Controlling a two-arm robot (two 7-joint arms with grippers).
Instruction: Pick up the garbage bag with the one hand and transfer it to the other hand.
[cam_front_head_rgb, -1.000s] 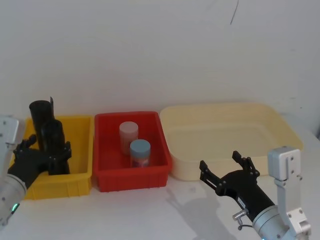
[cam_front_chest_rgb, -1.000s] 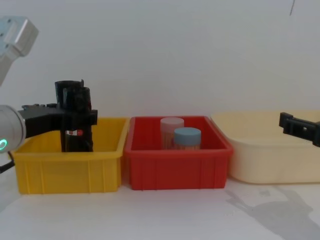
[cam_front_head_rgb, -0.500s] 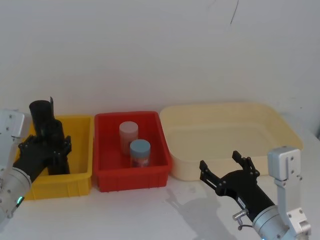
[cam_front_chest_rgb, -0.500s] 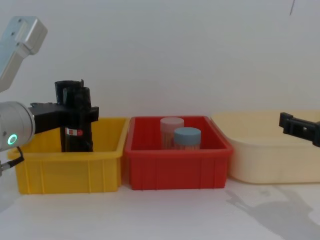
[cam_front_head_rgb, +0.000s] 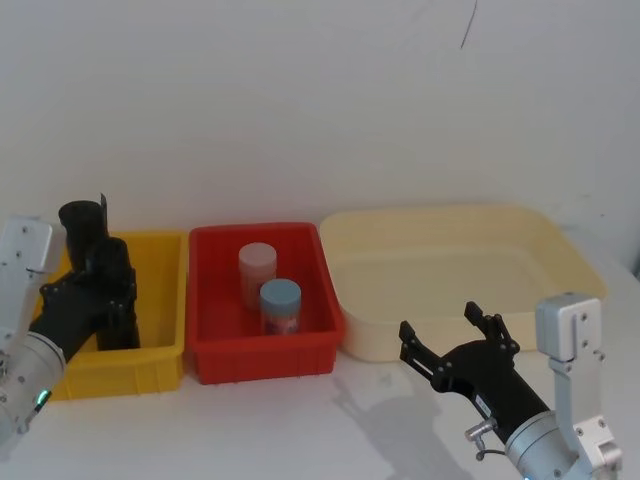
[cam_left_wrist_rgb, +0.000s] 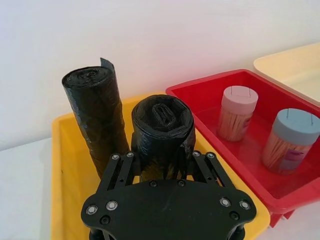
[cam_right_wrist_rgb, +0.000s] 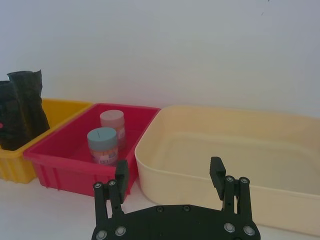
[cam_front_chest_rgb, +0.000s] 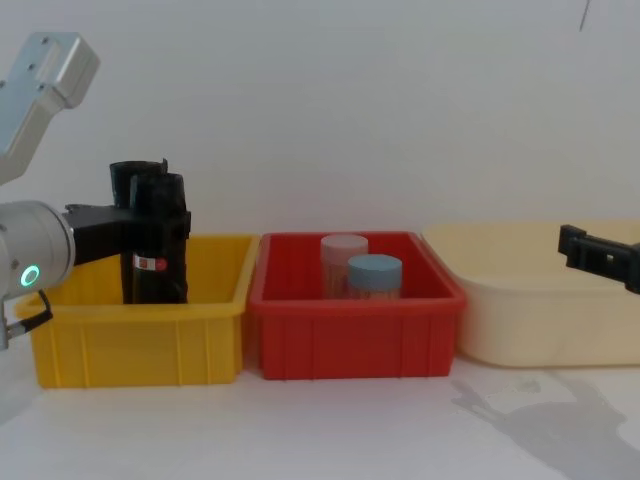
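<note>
Left fingers (cam_left_wrist_rgb: 121, 170) clasp garbage bag (cam_left_wrist_rgb: 162, 125) beside crinkled roll (cam_left_wrist_rgb: 95, 115).

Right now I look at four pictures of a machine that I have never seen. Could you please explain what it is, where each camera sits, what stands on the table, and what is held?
This is a robot with two arms, each ending in a black two-finger gripper. One picture comes from a camera on its head, one from its chest, and one from each wrist. On the white table stand a yellow bin, a red bin holding two lidded jars, and a cream tub. In the yellow bin stand two black rolls: the garbage bag, which has a small red-and-white label, and a crinkled roll next to it. The left gripper is closed on the garbage bag, which stands in the bin. The right gripper hangs open in front of the cream tub and holds nothing.
</note>
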